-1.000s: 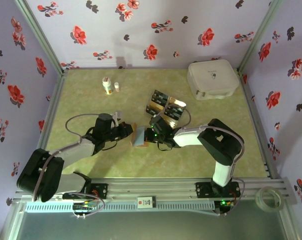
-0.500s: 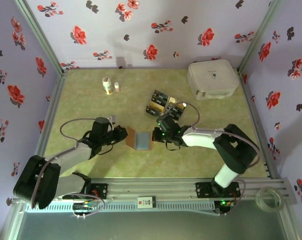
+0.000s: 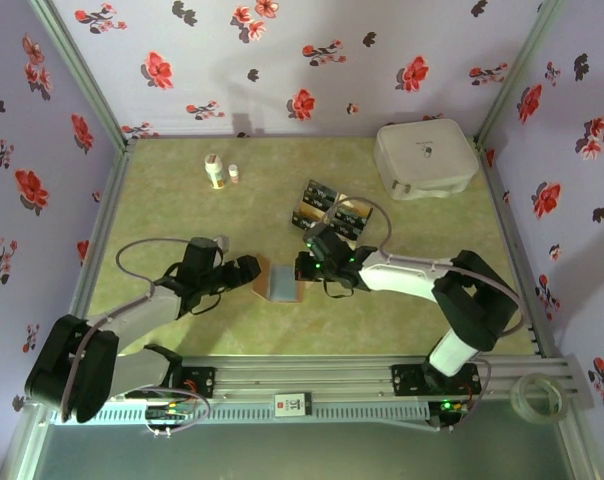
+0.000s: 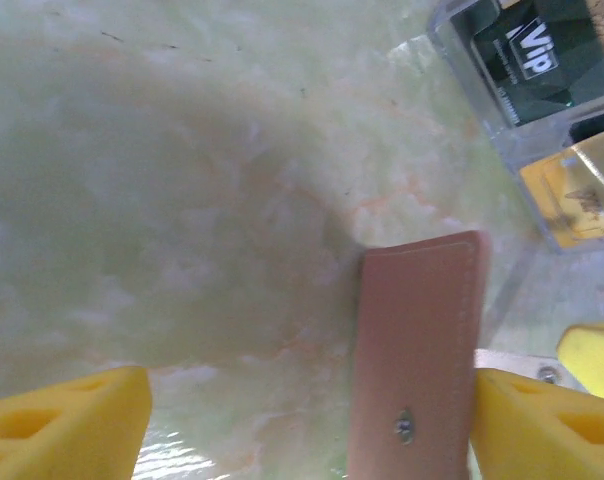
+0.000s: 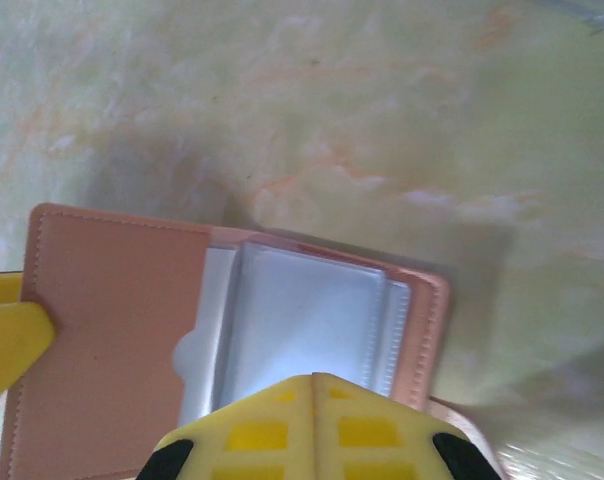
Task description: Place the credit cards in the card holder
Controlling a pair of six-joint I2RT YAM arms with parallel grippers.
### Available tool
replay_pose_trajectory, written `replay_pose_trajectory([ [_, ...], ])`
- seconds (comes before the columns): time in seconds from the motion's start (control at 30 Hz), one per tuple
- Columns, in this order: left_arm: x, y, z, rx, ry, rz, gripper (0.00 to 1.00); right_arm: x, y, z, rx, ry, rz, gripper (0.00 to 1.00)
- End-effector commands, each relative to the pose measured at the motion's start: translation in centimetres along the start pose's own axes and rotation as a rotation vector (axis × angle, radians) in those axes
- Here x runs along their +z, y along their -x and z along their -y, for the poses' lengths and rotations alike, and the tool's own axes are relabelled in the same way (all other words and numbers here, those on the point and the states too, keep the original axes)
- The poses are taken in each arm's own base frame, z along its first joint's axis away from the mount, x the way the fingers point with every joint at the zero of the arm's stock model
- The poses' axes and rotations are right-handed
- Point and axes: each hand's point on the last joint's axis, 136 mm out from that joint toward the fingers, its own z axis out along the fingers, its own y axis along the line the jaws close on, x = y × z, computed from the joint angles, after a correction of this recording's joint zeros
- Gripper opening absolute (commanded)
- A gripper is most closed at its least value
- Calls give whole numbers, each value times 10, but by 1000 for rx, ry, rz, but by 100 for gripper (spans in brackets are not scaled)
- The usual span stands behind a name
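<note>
Top view: card holder lies open on table, near the clear tray, on its arm-base side; credit cards sit in that tray. Left gripper & right gripper flank holder. Left wrist: fingers spread wide, released, holder flap beside one. Right wrist: fingers clenched together, empty, tips over holder's edge; contact unclear. Cards prob. light, stiff, slick, so pinch by edges. Holder looks soft, floppy, so needs pinning.
</note>
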Motion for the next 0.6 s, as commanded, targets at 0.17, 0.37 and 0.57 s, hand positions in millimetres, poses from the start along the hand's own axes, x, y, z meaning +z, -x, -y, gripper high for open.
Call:
replay_pose_trajectory([
  [0.17, -10, 5, -24, 80, 202, -25, 86, 27, -15, 2, 1, -19, -43, 0],
  [0.37, -11, 5, -30, 134, 303, -57, 86, 39, -27, 19, 20, -58, -62, 0],
  [0.57, -16, 8, -34, 257, 450, -75, 86, 42, -36, 30, 39, -70, -72, 0],
])
